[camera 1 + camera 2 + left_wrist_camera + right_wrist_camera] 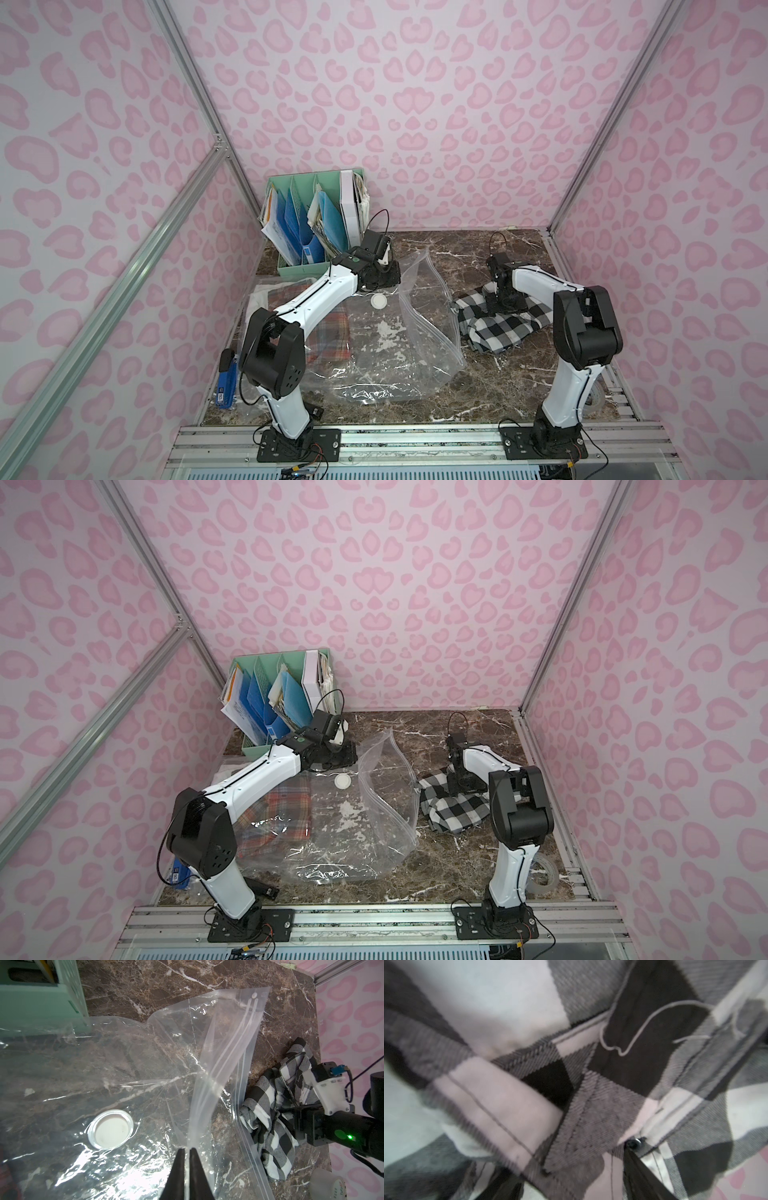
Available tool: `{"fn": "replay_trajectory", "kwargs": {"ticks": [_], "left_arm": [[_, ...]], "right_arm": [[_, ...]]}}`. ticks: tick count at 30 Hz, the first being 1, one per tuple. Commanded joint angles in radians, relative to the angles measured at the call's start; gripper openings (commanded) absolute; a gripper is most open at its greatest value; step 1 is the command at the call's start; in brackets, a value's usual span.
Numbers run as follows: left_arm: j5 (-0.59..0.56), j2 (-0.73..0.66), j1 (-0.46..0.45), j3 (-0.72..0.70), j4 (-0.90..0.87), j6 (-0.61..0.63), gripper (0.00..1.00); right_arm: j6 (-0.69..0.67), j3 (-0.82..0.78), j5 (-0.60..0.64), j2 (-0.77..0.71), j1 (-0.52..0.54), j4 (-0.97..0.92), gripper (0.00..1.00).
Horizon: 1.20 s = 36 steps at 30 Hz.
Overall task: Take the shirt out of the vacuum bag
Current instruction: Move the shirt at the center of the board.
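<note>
Now the bag (415,332) lies clear and crinkled mid-table (511,374), with its valve (111,1129) face up and its zip strip (247,1022) on the side toward the right arm. One fold is lifted. The left gripper (187,1150) has its fingers (179,1167) clenched together on that fold, and film rises from between the tips. The checked shirt (503,328) is out of the bag, bunched on the table just beside the zip edge. The right gripper (571,1159) sits down on it with fingers (643,1172) spread wide. Cloth lies between them and the tips touch the fabric without pinching it. Red plaid cloth (328,336) lies under clear film by the left arm; whether it is in this bag can't be told. A green file rack (316,220) stands at the back.
</note>
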Motion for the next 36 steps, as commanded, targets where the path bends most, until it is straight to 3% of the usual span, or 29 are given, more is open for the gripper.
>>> {"fn": "replay_trajectory", "kwargs": {"ticks": [1, 7, 16, 19, 21, 22, 25, 31, 36], "left_arm": [[-0.014, -0.026, 0.002, 0.013, -0.006, -0.001, 0.09], [-0.039, -0.06, 0.0, -0.008, -0.025, -0.008, 0.09], [-0.015, -0.024, -0.062, -0.003, 0.004, -0.039, 0.11], [0.008, -0.008, -0.085, 0.008, 0.019, -0.054, 0.23], [0.016, 0.011, -0.106, 0.035, 0.026, -0.063, 0.36], [0.022, 0.03, -0.121, 0.059, 0.028, -0.065, 0.48], [0.015, 0.117, -0.163, 0.175, -0.029, -0.067, 0.61], [-0.016, 0.292, -0.226, 0.398, -0.198, -0.072, 0.69], [-0.034, 0.375, -0.245, 0.504, -0.278, -0.062, 0.73]], "right_arm": [[0.041, 0.006, -0.121, 0.055, -0.006, 0.08, 0.73], [0.124, 0.111, -0.266, 0.147, -0.07, 0.127, 0.72], [0.105, 0.355, -0.274, 0.315, -0.127, 0.078, 0.7], [0.095, 0.456, -0.268, 0.386, -0.138, 0.034, 0.7], [0.099, 0.493, -0.275, 0.419, -0.153, 0.028, 0.7], [0.101, 0.509, -0.279, 0.432, -0.159, 0.025, 0.7], [0.091, 0.564, -0.278, 0.465, -0.169, 0.006, 0.7], [0.073, 0.669, -0.297, 0.525, -0.176, -0.022, 0.7], [0.068, 0.779, -0.297, 0.591, -0.182, -0.065, 0.7]]}}
